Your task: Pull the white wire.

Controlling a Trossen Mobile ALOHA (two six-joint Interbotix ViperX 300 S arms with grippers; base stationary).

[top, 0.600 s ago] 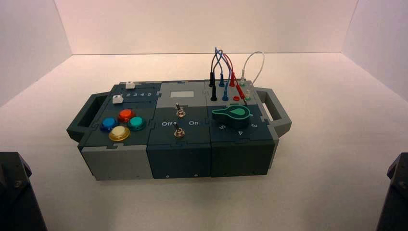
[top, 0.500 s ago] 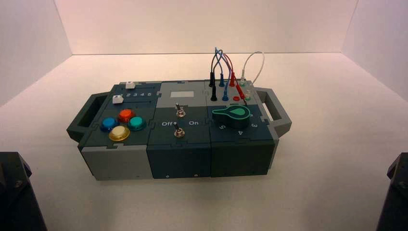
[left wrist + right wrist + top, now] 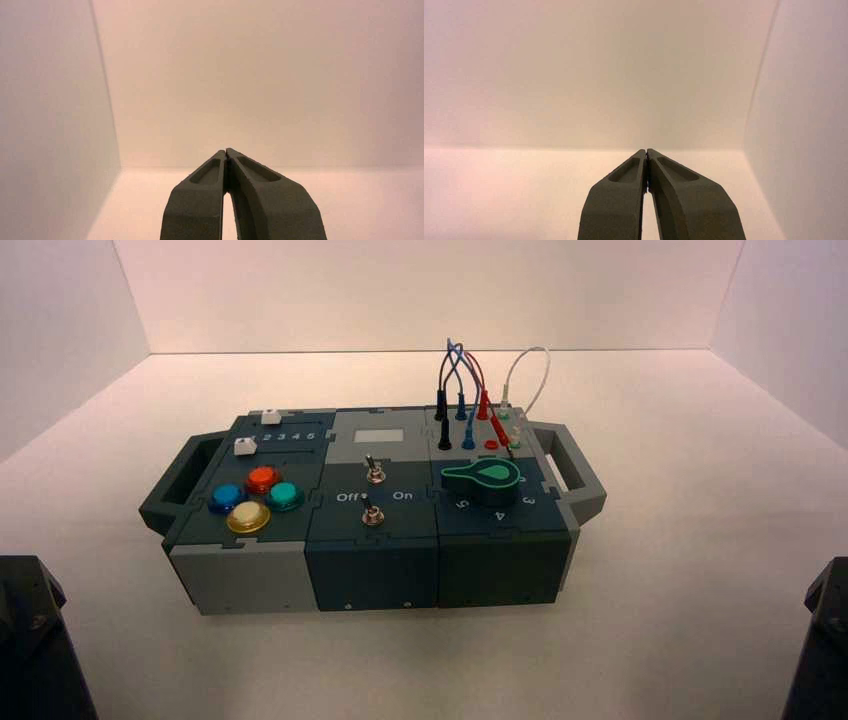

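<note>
The white wire [image 3: 532, 366] arches as a short loop at the box's far right corner, both ends plugged in, beside the black, blue and red leads [image 3: 460, 370]. The box [image 3: 372, 560] stands in the middle of the floor. My left arm is moving at the near left corner [image 3: 35, 640], my right arm at the near right corner [image 3: 820, 640], both far from the wire. The left gripper [image 3: 226, 151] is shut and empty, facing bare wall. The right gripper [image 3: 646, 151] is shut and empty too. Neither wrist view shows the box.
The box carries a green knob [image 3: 483, 480], two toggle switches [image 3: 372, 490], round blue, red, green and yellow buttons [image 3: 255, 497], two white sliders [image 3: 256, 432] and a handle at each end [image 3: 572, 470]. White walls close in the back and sides.
</note>
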